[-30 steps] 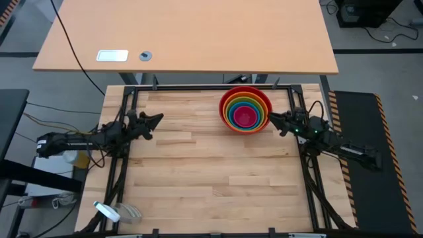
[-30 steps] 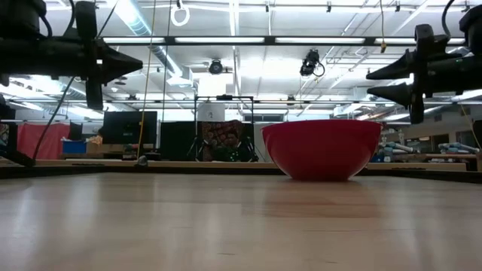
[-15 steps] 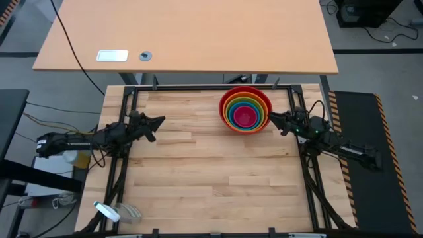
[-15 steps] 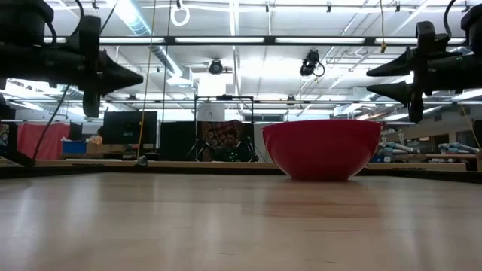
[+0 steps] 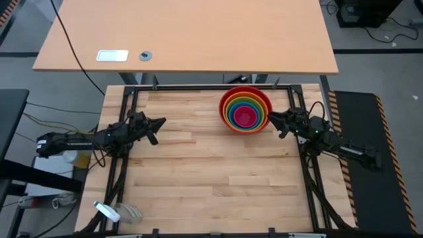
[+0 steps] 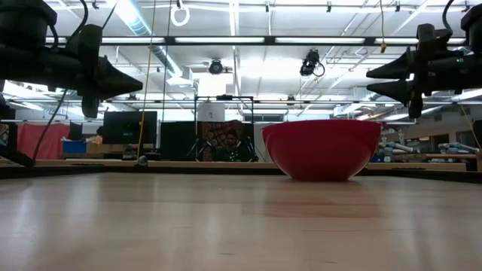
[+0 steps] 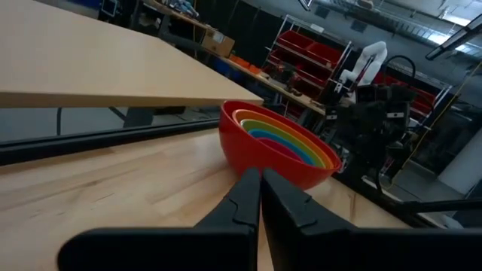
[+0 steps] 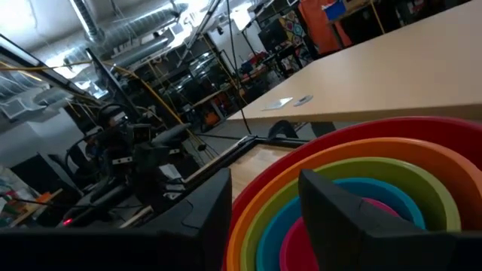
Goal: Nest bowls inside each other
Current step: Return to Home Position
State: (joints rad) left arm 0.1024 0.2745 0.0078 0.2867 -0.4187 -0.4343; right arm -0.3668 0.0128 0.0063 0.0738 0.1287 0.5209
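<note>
The bowls (image 5: 245,109) stand nested as one stack at the table's far right. The red one is outermost and rests on its base; orange, yellow-green, blue and pink sit inside it (image 8: 354,199). In the low view only the red bowl (image 6: 321,148) shows. My left gripper (image 5: 160,121) hovers shut at the table's left side, pointing level toward the stack (image 7: 279,143), far from it. My right gripper (image 5: 269,119) hovers open just right of the red bowl's rim, pointing level at it. Its fingers (image 8: 331,207) touch nothing.
A black frame rail (image 5: 198,87) runs around the wooden table. Beyond the far edge stands a light desk (image 5: 185,33) with a white device (image 5: 112,55). A shiny object (image 5: 112,211) lies off the near left corner. The table's middle and near half are bare wood.
My left gripper has rolled about its own pointing line, and its tip has dipped a little; it stays at the table's left side. The stack of bowls has not moved.
</note>
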